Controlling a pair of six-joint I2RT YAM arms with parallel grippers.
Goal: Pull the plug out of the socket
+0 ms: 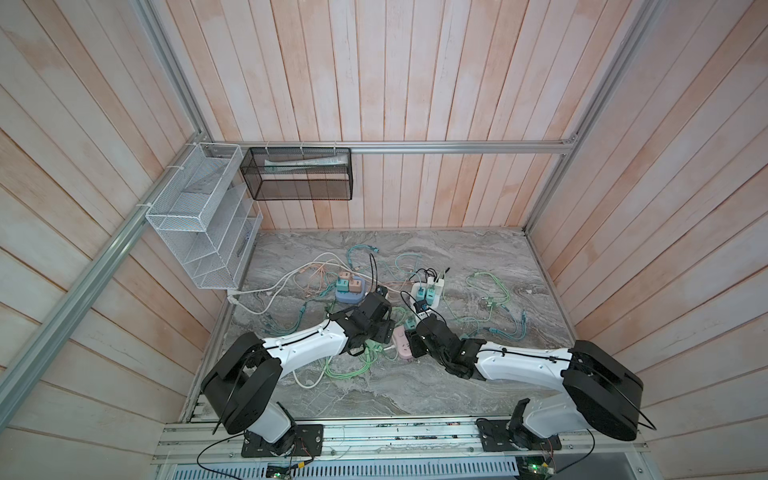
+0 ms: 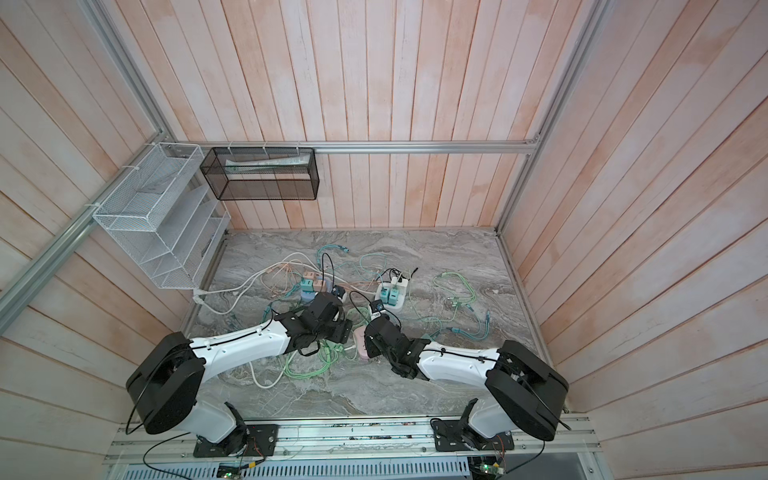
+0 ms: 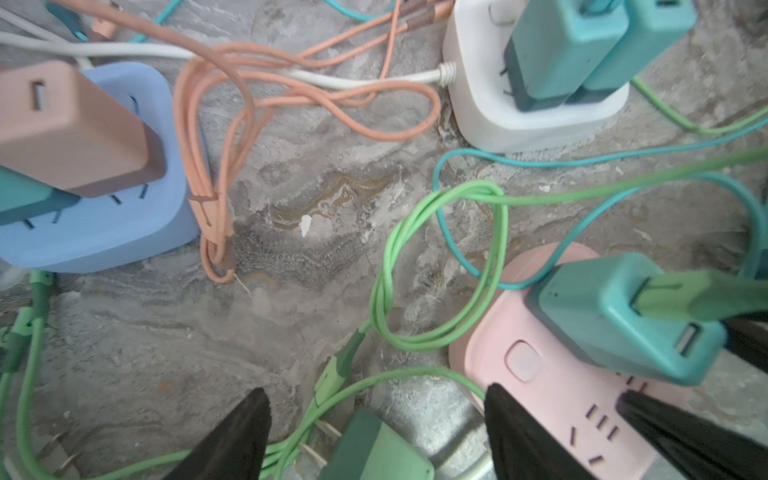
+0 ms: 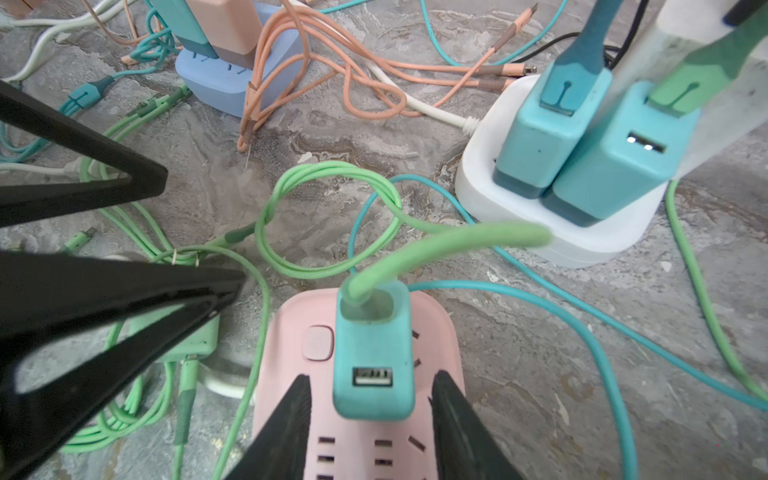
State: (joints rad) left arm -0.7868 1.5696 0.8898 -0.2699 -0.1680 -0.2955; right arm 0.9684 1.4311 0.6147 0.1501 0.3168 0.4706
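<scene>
Our right hand [image 4: 372, 376], spread, straddles the teal charger plug [image 4: 374, 345] on the pink power strip [image 4: 440, 345], lower centre, slim gaps either side; left hand [image 3: 376, 392] spread too.

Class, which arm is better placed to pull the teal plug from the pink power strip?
Right. The right gripper straddles the teal plug seated in the pink power strip, one finger each side. The left gripper hangs open over a loose green plug beside it.
</scene>
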